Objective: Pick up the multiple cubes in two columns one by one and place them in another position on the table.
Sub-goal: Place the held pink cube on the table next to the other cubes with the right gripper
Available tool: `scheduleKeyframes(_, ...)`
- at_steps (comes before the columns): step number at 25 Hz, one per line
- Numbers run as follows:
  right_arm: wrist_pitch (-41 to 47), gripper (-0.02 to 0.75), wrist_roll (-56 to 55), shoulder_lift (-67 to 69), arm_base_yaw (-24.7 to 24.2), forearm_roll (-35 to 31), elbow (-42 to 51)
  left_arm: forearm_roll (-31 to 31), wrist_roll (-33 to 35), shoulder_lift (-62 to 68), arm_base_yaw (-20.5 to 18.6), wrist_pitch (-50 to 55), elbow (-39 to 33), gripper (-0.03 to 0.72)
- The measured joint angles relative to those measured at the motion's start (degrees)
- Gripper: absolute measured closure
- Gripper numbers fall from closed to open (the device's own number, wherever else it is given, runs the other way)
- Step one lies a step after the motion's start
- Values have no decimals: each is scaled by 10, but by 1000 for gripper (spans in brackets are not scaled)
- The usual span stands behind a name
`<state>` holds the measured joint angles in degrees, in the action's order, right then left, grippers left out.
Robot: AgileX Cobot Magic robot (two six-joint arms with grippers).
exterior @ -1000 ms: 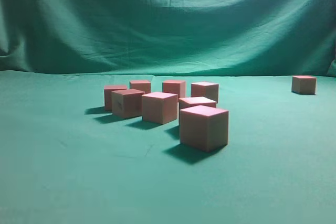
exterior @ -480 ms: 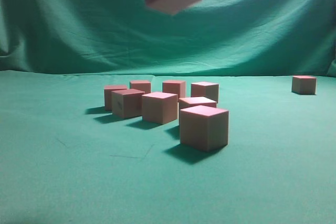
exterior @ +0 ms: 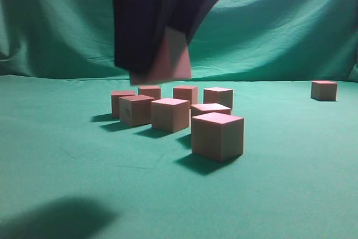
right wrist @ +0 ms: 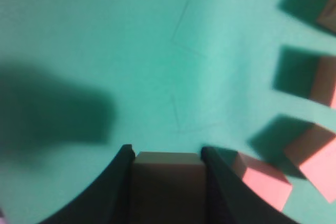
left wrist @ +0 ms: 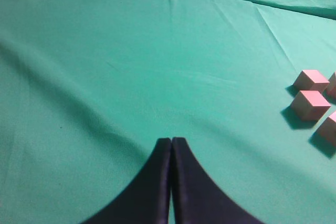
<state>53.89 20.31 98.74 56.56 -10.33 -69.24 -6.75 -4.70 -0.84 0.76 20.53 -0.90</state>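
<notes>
Hanging idle off to the left, the left gripper [left wrist: 171, 145] has its fingers pressed together on nothing. Right of it, the right gripper [right wrist: 167, 157] pinches a carried cube [exterior: 168, 60] above the table [exterior: 56, 149], near the clustered cubes [exterior: 184, 110]. Lower it level over bare cloth, releasing only once it sits flat, clear of neighbours.

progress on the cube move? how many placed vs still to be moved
One cube sits alone at the far right of the table, apparently still to be moved. In hand: the right gripper is shut on a cube and hangs above the table. The left gripper is shut and empty. Placed: eight cubes in the cluster.
</notes>
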Motion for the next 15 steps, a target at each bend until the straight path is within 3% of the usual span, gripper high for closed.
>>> scheduleKeyframes(15,-83,475,39,63,0,-4,0,0,0,0,0,0,0,688)
